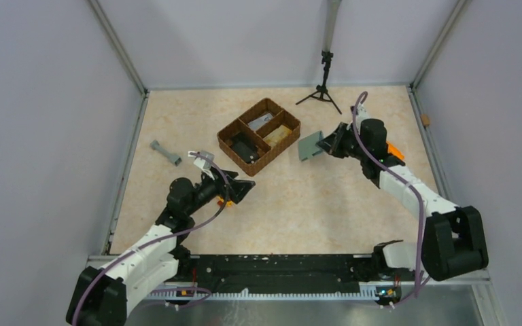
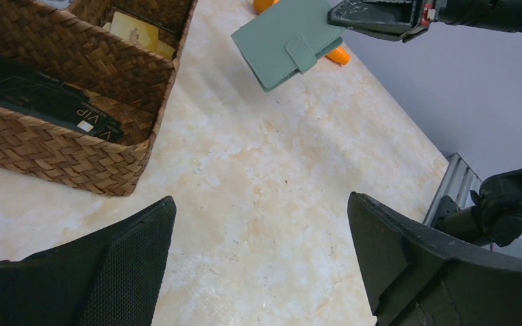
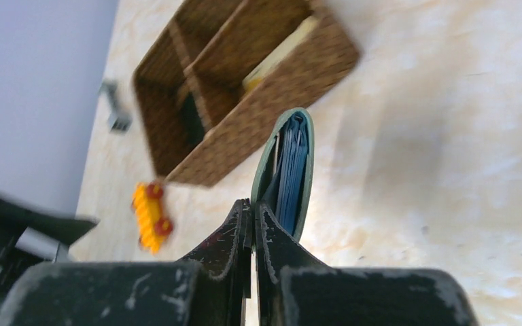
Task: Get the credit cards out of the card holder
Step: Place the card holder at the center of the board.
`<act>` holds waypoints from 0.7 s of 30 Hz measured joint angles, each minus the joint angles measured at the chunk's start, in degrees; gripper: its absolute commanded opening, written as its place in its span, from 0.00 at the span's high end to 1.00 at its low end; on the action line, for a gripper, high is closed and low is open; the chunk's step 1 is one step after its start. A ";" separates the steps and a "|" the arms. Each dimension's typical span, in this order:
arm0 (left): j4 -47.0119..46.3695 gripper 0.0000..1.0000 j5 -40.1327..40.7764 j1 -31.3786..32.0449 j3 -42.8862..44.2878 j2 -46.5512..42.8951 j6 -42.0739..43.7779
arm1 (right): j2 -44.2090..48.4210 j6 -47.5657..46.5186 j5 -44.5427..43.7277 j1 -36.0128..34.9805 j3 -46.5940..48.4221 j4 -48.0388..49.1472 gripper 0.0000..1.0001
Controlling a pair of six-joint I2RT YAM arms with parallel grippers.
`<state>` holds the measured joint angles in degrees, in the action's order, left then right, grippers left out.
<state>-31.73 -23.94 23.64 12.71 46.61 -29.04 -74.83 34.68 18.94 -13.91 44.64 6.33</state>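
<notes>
Toward the far right of the bench [image 1: 312,210], beside the basket [image 1: 230,139], my right jaws pinch the card holder [image 1: 309,147] by its edge, raised (presumably to present its cards [image 3: 291,173]); left jaws hover spread wide.

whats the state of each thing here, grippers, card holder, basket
card holder: folded, tab over the front, blue cards inside
right gripper: shut on the card holder's edge
left gripper: open, empty
basket: upright, black card and yellow card lying in separate compartments
</notes>
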 measured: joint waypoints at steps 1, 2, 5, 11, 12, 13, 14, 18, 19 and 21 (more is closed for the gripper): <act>-0.24 0.01 -0.59 0.04 -0.11 0.07 -0.20 | 1.29 -1.09 1.88 -0.85 -0.07 -0.92 1.00; -0.57 0.01 -1.22 0.07 -0.11 0.17 -0.37 | 2.25 -1.88 3.72 -1.62 -0.11 -1.57 1.00; -2.51 0.01 -3.87 0.09 -0.11 1.22 -1.09 | 4.92 -3.78 11.26 -3.89 -0.33 -3.41 1.00; -5.75 0.01 -8.70 0.09 -0.11 3.65 -2.38 | 8.79 -6.29 22.14 -8.07 -0.39 -6.54 1.00; -6.10 0.01 -9.11 0.09 -0.11 3.69 -2.51 | 9.46 -6.69 23.80 -9.07 -0.42 -6.69 1.00; -6.49 0.01 -9.55 0.09 -0.11 3.76 -2.58 | 10.14 -7.15 25.27 -10.12 -0.42 -6.80 1.00; -6.86 0.01 -9.84 0.09 -0.11 3.82 -2.64 | 10.67 -7.58 26.47 -10.97 -0.42 -6.82 1.00; -8.35 0.01 -11.32 0.09 -0.11 4.66 -3.23 | 12.37 -8.98 29.66 -13.86 -0.70 -6.86 1.00; -8.63 0.01 -11.56 0.09 -0.11 4.92 -3.43 | 12.55 -9.11 29.86 -14.12 -0.72 -7.17 1.00; -8.85 0.01 -11.80 0.09 -0.11 5.09 -3.69 | 12.57 -9.05 28.81 -14.36 -0.72 -8.11 1.00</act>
<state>-40.58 -35.75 23.73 12.60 51.70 -32.73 -62.26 25.63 47.75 -28.27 43.92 -1.78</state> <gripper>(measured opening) 0.986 0.014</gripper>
